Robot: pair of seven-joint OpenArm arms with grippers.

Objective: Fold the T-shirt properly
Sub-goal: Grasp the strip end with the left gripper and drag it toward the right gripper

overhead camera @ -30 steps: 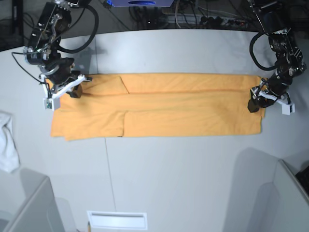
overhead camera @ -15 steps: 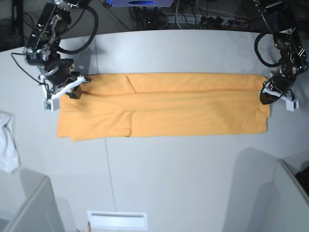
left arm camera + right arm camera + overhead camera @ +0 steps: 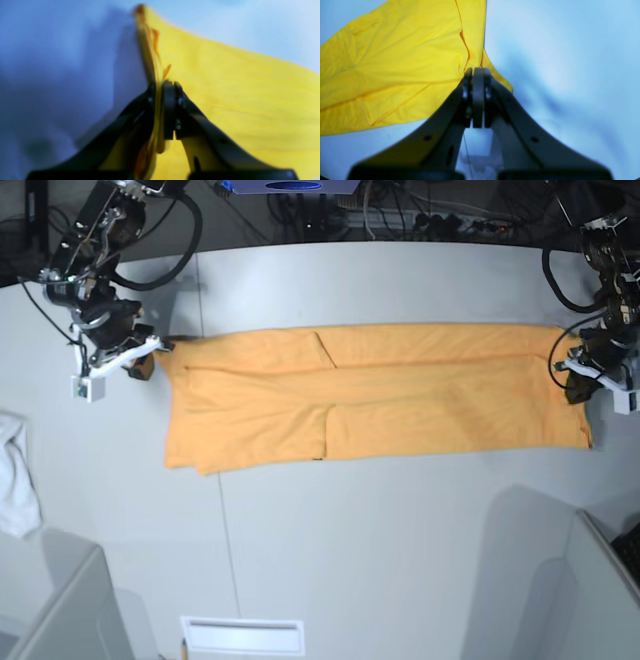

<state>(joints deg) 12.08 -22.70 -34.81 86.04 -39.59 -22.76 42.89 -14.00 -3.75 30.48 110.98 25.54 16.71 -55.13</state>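
Left gripper (image 3: 163, 110): fingers (image 3: 169, 105) pinched tight on the T-shirt (image 3: 237, 100); a thin edge of cloth runs up between them and on past the tips; in the base view this gripper (image 3: 578, 380) sits at the shirt's end on that view's right
Right gripper (image 3: 475, 95): fingers (image 3: 478, 82) pressed together with a tuck of the T-shirt (image 3: 395, 62) caught just at their tips; cloth fans away beyond and to one side of them; in the base view it (image 3: 140, 362) grips the far corner at the other end
T-shirt: lies flat on the table (image 3: 400, 560) as a long band stretched between the two grippers (image 3: 380, 395); sleeve folds show on its surface
Step in hand: my read, both ends gripped to pull it taut or carry it into the next fold
Doing it well: lift both pinches level and together; keep tension even so the band does not sag or skew; do not tug so hard that the thin edge slips out of the left fingers; lay edge onto edge
Beyond the fingers: a white cloth (image 3: 15, 475) lies near the table's edge, well apart from the shirt
Writing: none readable on the shirt; no brand or label legible in any view
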